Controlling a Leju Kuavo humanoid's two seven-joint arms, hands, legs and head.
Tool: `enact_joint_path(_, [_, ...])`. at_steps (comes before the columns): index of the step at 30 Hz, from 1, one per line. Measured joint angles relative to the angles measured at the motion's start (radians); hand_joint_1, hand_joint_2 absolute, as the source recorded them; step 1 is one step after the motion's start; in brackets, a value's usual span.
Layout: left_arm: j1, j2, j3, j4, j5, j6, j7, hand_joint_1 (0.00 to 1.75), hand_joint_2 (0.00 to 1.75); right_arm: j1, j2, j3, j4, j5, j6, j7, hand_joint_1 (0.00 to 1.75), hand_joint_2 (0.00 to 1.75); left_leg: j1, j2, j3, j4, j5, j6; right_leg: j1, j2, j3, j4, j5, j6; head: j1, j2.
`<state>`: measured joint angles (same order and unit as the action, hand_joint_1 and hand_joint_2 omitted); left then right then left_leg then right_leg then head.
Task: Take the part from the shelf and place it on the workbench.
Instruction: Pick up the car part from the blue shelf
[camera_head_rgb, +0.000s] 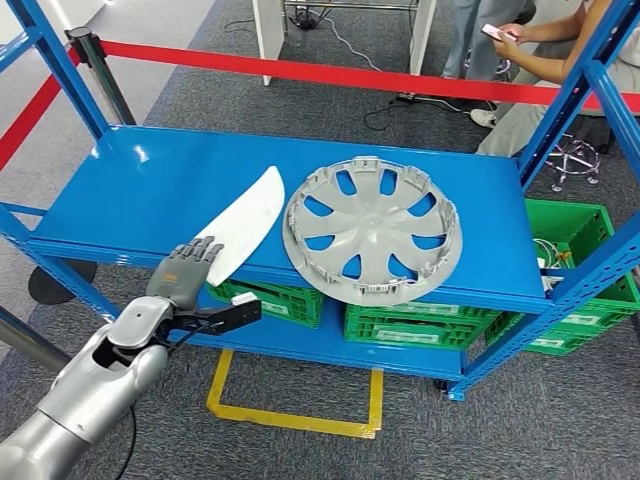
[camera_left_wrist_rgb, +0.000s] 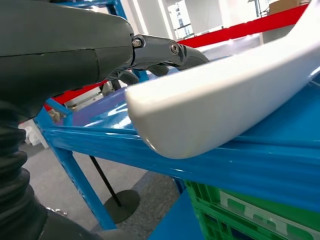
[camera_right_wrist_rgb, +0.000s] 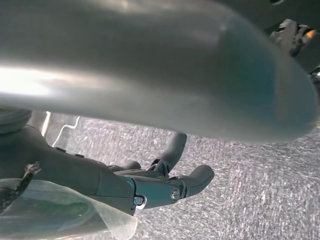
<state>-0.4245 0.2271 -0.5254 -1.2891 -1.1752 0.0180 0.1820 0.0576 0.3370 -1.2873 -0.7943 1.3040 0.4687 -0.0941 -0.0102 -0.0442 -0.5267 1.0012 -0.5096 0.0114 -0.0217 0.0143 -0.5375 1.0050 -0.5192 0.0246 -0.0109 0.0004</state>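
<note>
One white part (camera_head_rgb: 245, 225) lies on the blue shelf (camera_head_rgb: 151, 190), long axis diagonal, near end overhanging the front edge. The left hand (camera_head_rgb: 185, 272) is open beside that end. The right hand (camera_right_wrist_rgb: 158, 182) hangs over the floor, fingers apart, holding nothing; one grey wheel cover (camera_head_rgb: 372, 230) lies beside the part.

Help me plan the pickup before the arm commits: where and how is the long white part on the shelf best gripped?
Probably at its near rounded end, which juts past the shelf's front edge, so fingers can close above and below it. Come from the front, low; the left hand is already there. The wheel cover crowds its right side.
</note>
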Motion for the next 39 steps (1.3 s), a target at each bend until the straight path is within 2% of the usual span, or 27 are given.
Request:
enact_joint_path(9, [-0.021,-0.019,-0.015,0.073,-0.021,0.029,0.000,0.02,1.75,-0.004,-0.001,-0.016,0.009,0.031,-0.008,-0.015,0.00,0.00,0.000,0.000,0.000,0.000,0.000,0.000,0.000,0.000,0.000,0.000,0.000,0.000,0.000,0.000])
enact_joint_path(11, [-0.023,-0.022,-0.015,0.087,-0.023,0.033,0.002,0.26,1.75,-0.004,-0.001,-0.019,0.009,0.041,-0.007,-0.016,0.00,0.00,0.000,0.000,0.000,0.000,0.000,0.000,0.000,0.000,0.000,0.000,0.000,0.000,0.000,0.000])
enact_joint_path(13, [-0.024,-0.024,-0.015,0.101,-0.027,0.039,0.002,1.09,1.75,-0.004,-0.001,-0.022,0.009,0.052,-0.006,-0.018,0.00,0.00,0.000,0.000,0.000,0.000,0.000,0.000,0.000,0.000,0.000,0.000,0.000,0.000,0.000,0.000])
enact_joint_path(15, [-0.025,-0.026,-0.014,0.115,-0.032,0.047,0.002,1.71,1.75,-0.004,-0.001,-0.026,0.009,0.061,-0.006,-0.022,0.00,0.00,0.000,0.000,0.000,0.000,0.000,0.000,0.000,0.000,0.000,0.000,0.000,0.000,0.000,0.000])
enact_joint_path(19, [-0.029,-0.029,-0.013,0.143,-0.045,0.064,0.002,1.75,1.75,-0.005,-0.001,-0.036,0.009,0.073,-0.006,-0.033,0.00,0.00,0.000,0.000,0.000,0.000,0.000,0.000,0.000,0.000,0.000,0.000,0.000,0.000,0.000,0.000])
enact_joint_path(26, [-0.046,-0.030,-0.006,0.178,-0.069,0.092,0.002,1.66,1.75,-0.008,-0.001,-0.053,0.009,0.102,-0.003,-0.055,0.00,0.00,0.000,0.000,0.000,0.000,0.000,0.000,0.000,0.000,0.001,0.000,0.000,0.000,0.000,0.000])
enact_joint_path(30, [-0.060,-0.034,-0.001,0.192,-0.080,0.101,-0.002,1.75,1.75,-0.010,-0.001,-0.056,0.009,0.124,-0.011,-0.066,0.00,0.00,0.000,0.000,0.002,0.000,0.000,0.000,0.000,0.001,0.002,0.000,0.000,0.000,0.000,0.000])
enact_joint_path(39, [-0.072,-0.041,0.015,0.210,-0.095,0.145,-0.007,1.75,1.75,-0.020,-0.002,-0.071,0.015,0.172,-0.042,-0.094,0.00,0.00,0.000,0.001,0.004,0.000,0.000,0.000,0.000,0.001,0.003,0.000,0.001,0.001,0.000,0.000])
